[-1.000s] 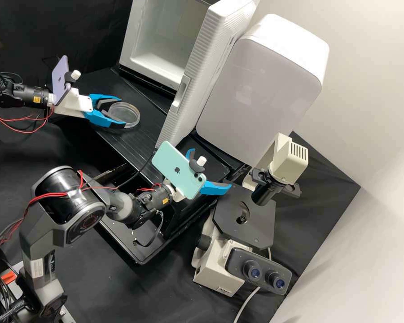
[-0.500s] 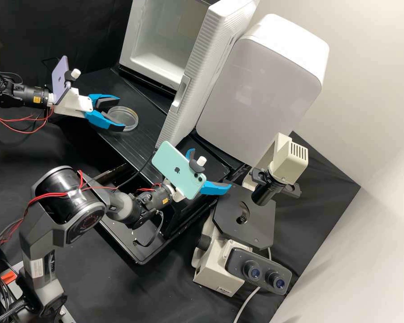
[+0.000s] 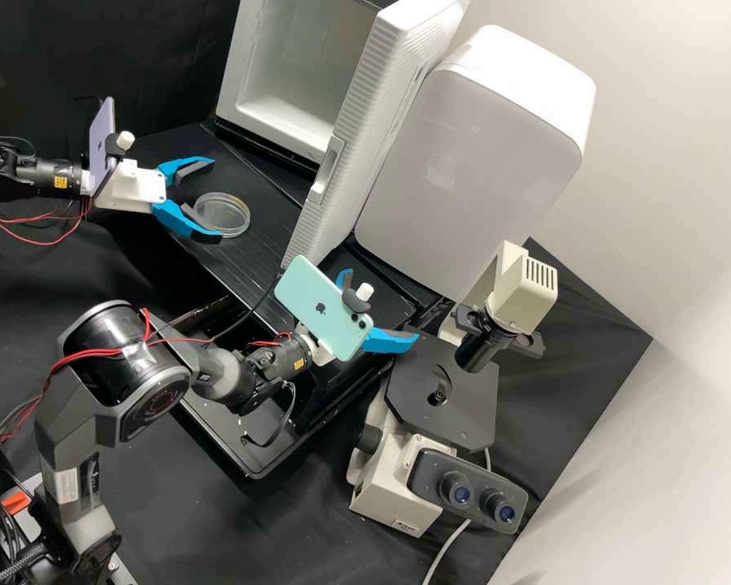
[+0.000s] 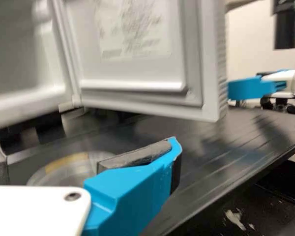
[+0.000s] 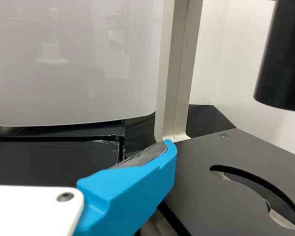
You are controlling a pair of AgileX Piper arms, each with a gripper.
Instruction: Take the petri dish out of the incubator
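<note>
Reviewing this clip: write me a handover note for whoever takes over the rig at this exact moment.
Left gripper: open, fingers either side of the petri dish's near edge, not gripping it.
Right gripper: empty, beside the microscope stage.
Petri dish: flat on the black tray, outside the incubator, whose door stands open.
Done: dish is out.
Left: probably only backing the left arm away.

The petri dish is blurred, partly behind the left jaws.
</note>
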